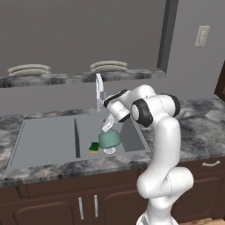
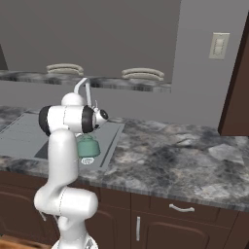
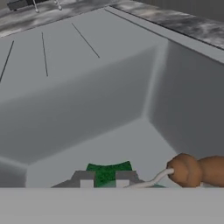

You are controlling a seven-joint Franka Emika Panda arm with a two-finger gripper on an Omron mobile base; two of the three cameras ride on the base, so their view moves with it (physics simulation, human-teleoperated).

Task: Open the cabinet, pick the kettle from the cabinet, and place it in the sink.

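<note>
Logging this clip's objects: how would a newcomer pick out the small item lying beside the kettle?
Find the sink set in the marbled counter. In its basin, the teal kettle sits below the pincer. The sponge lies against its left side: flat, green and yellow.

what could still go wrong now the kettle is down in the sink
The gripper sits just above the kettle, its fingertips close to the thin wire handle; lifting away might snag it and tip the kettle. The kettle also sits beside a green sponge and over the drain, so it may rest unevenly.
</note>
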